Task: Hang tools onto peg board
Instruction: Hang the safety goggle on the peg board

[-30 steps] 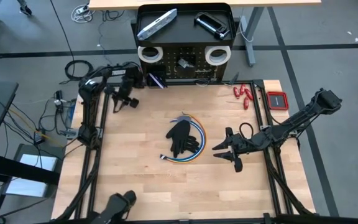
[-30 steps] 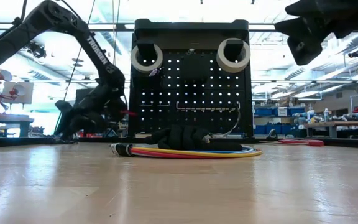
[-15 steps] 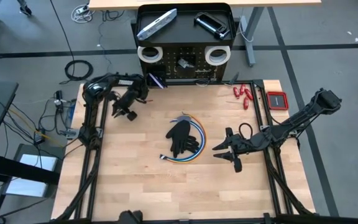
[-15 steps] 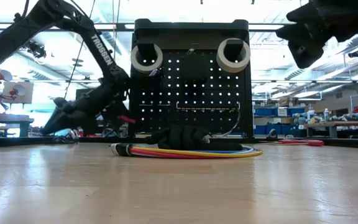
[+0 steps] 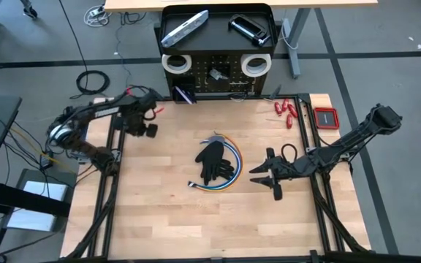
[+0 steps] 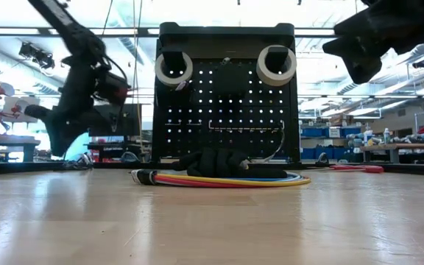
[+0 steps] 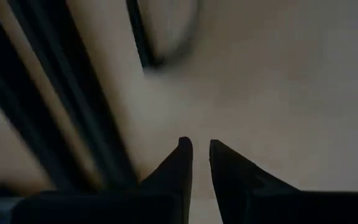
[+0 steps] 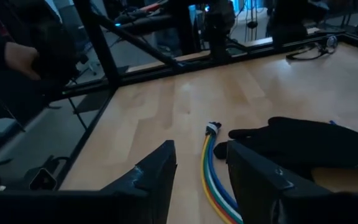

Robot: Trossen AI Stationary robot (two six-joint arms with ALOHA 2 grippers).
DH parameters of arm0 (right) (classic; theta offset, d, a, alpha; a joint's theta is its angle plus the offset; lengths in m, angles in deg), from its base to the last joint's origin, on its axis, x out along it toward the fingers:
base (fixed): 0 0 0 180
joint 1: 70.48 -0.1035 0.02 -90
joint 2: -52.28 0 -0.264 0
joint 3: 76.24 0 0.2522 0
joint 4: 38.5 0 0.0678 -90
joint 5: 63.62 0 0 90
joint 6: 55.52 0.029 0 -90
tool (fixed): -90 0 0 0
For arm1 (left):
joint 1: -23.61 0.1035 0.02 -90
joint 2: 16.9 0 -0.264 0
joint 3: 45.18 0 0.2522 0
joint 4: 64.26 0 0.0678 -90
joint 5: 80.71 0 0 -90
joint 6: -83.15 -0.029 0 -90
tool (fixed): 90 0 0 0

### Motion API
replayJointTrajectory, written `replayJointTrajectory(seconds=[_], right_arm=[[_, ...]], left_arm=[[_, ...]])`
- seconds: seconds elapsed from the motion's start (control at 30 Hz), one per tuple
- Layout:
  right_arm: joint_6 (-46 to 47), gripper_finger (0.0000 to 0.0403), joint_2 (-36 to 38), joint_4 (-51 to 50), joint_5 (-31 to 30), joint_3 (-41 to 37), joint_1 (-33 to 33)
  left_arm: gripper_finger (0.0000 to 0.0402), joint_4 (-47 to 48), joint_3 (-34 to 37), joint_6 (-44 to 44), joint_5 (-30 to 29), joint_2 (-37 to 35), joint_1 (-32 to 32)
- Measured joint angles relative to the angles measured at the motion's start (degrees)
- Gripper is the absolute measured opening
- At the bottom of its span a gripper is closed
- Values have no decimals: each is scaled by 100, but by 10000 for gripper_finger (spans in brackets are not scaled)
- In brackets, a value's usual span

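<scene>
Two grippers in view. We note the left gripper (image 5: pixel 146 121) at the table's left edge, near the peg board's (image 5: pixel 218 77) left lower corner; in its wrist view the fingers (image 7: pixel 182 163) stand almost together with only a thin slit between them, nothing visibly held. The purple-handled tool (image 5: pixel 183 95) lies just beyond this gripper toward the board, and a white tape roll (image 5: pixel 175 63) hangs on the panel farther the same way. We see the silver-grey flat bar (image 5: pixel 184 28) and black clamp (image 5: pixel 249 28) in the board's top tray, well apart from both grippers.

The right gripper (image 5: pixel 263 176) hovers over the table, fingers (image 8: pixel 154 174) apart, empty. Just beside its tips, toward the left arm, lie a black glove (image 5: pixel 213 162) and a coil of coloured cable (image 5: pixel 229 175) under it. The small red-handled tools (image 5: pixel 285 109) lie behind this gripper, near the board's right corner, beside a red case (image 5: pixel 326 117).
</scene>
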Motion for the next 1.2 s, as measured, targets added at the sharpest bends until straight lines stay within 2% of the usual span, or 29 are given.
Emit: replayJointTrajectory(seconds=[0.2, 0.33, 0.5, 0.63, 0.77, 0.87, 1.03, 1.1, 1.2], right_arm=[[-163, 175, -5, 2, 2, 0, 272], [-193, 190, -5, -13, 26, 0, 461], [-102, 205, -5, -198, 220, 0, 588], [-95, 211, -5, -303, 218, -1, 591], [25, 210, -5, -347, 226, 0, 584], [99, 211, -5, -522, 319, 0, 576], [483, 212, -5, -971, 336, -1, 535], [488, 211, -7, -1019, 338, -2, 488], [469, 209, -7, -1014, 334, -2, 435]], left_arm=[[70, -1560, 316, 250, -170, -324, 518], [94, -1858, 239, 231, -90, -323, 730], [134, -1659, 75, 262, 271, -323, 826], [149, -1972, -80, 303, -331, -333, 833], [145, -2289, -53, 597, -739, -158, 835], [139, -2301, -53, 700, -746, 2, 816], [136, -2624, 174, 855, -414, 472, 777], [133, -2596, 191, 818, -339, 616, 653], [113, -2357, 188, 690, -546, 657, 261]])
